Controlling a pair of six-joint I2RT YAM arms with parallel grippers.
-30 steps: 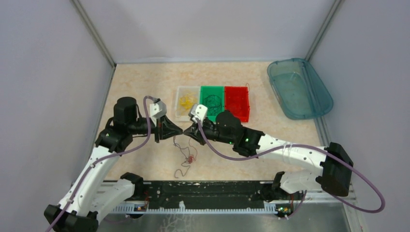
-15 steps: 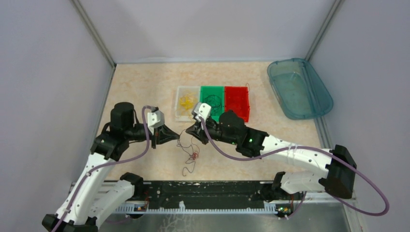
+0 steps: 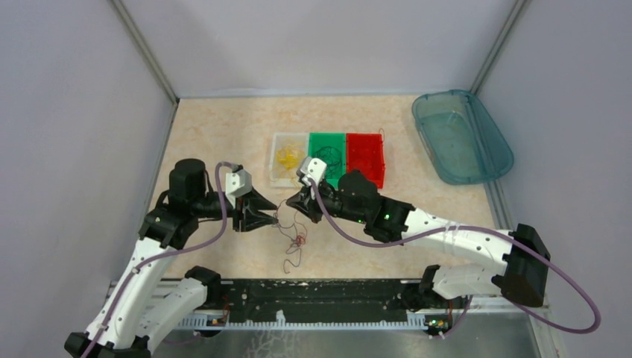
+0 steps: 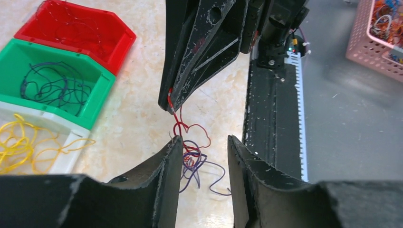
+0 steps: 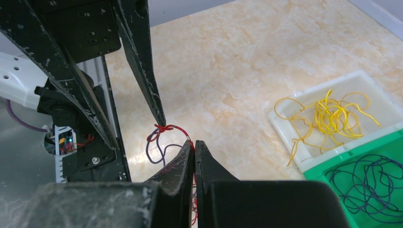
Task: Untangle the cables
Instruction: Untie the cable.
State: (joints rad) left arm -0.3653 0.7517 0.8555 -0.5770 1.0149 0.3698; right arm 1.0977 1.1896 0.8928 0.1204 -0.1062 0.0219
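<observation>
The left gripper (image 3: 273, 217) is seen with its jaws parted to a moderate gap, and nothing is clamped in them. In the left wrist view the tangle (image 4: 192, 154) of red and dark purple cables is found between its two fingers (image 4: 166, 164), close against the inner face of the one on the picture's left and apart from the other. A red wire (image 4: 177, 118) is led up from the tangle to the right gripper (image 4: 170, 105). The right gripper's jaws are closed tight upon this wire, which is caught at the very tips in the right wrist view.

Half a second earlier the left jaws were drawn nearly together at the tangle; they have since been parted. A second ago the two grippers were held tip to tip, with the cables hung beneath them. The right gripper has been kept shut throughout.

A beige marbled table (image 3: 216, 134) is enclosed by plain grey walls (image 3: 74, 112), and a black rail (image 3: 313, 294) is fixed along its near edge. Behind the grippers three small bins are set touching in a row. The white bin (image 3: 276, 142) is filled with yellow wires (image 3: 287, 158), the green bin (image 3: 312, 142) with dark wires (image 3: 328, 156), and the red bin (image 3: 381, 160) with thin red strands. A teal tub (image 3: 458, 138) is placed at the far right corner.
</observation>
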